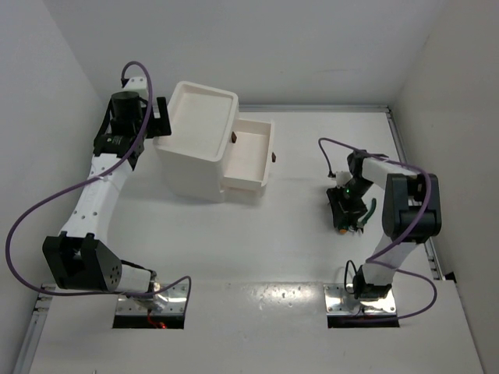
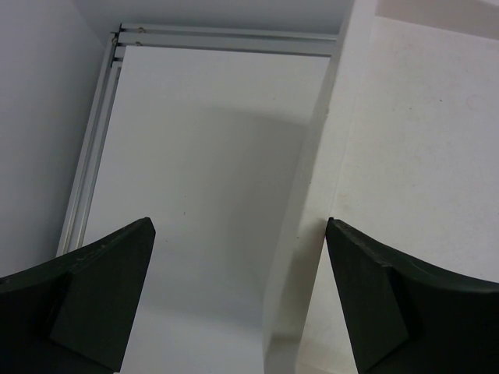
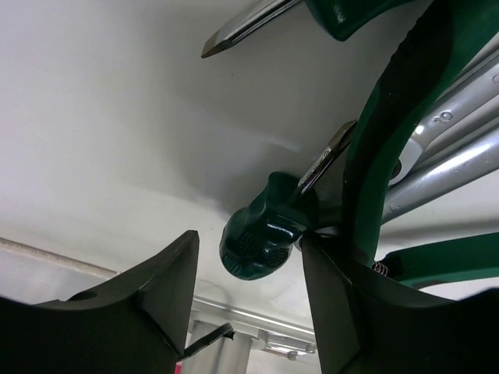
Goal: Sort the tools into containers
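Observation:
The white drawer unit (image 1: 195,152) stands at the back left with its recessed tray top empty. Its drawer (image 1: 251,156) is pulled out to the right and looks empty. My left gripper (image 1: 160,123) is open at the unit's left edge. In the left wrist view the unit's wall (image 2: 312,202) lies between the spread fingers (image 2: 105,296). My right gripper (image 1: 348,212) is low over the tool pile at the right. In the right wrist view it is open (image 3: 248,238), with the small green screwdriver's handle (image 3: 261,234) between the fingertips. Green-handled pliers (image 3: 390,117) and silver wrenches (image 3: 460,148) lie just beyond. A small orange bit barely shows under the gripper.
Brown drawer handles (image 1: 233,138) stick out on the unit's right side. A second flat screwdriver tip (image 3: 242,27) shows above the pile. A metal rail (image 1: 405,156) runs along the table's right edge, and walls close in on both sides.

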Available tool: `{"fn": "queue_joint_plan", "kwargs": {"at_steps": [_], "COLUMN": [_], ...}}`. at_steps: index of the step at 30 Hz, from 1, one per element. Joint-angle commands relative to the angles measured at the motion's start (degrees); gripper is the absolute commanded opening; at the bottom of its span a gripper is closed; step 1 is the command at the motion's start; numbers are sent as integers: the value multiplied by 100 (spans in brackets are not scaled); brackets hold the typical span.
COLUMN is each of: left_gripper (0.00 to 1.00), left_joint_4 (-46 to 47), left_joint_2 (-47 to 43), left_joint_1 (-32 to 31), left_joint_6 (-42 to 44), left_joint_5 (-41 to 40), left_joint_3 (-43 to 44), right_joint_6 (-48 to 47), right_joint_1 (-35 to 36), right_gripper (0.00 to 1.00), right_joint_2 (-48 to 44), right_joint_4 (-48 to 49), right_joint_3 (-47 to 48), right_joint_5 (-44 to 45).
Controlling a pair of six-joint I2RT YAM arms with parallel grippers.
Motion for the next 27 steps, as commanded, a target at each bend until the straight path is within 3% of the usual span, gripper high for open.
{"fn": "queue_joint_plan", "kwargs": {"at_steps": [1, 3, 7, 11, 12, 16, 19, 22, 27], "left_gripper": [98, 98, 98, 98, 98, 99, 99, 100, 100], "left_joint_4": [253, 253, 253, 253, 253, 253, 253, 314, 314], "left_joint_2": [-21, -21, 32, 93, 93, 93, -29, -170, -285], "left_joint_1": [-20, -20, -20, -20, -20, -20, -20, -20, -20], "left_joint_6": [133, 133, 133, 133, 133, 133, 133, 133, 81], "left_joint_5": [-250, -250, -250, -250, -198, -93, -92, -154, 109], "left_joint_3": [42, 95, 95, 148, 148, 148, 95, 25, 24], "right_joint_6": [159, 159, 159, 159, 107, -130, -183, 588, 1415], "right_joint_1": [31, 31, 83, 83, 83, 83, 136, 276, 724], "right_gripper": [54, 51, 33, 12, 2, 0, 0, 0, 0], "right_joint_2": [99, 99, 38, -32, -33, -479, -1119, -1534, -1264], "right_joint_4": [244, 244, 359, 359, 298, -28, -81, 462, 1253], "right_joint_3": [-106, -106, -220, -220, -81, 446, 1043, 1624, 2643], "right_joint_5": [157, 157, 157, -45, -115, -1141, -2396, -2751, -3016]}}
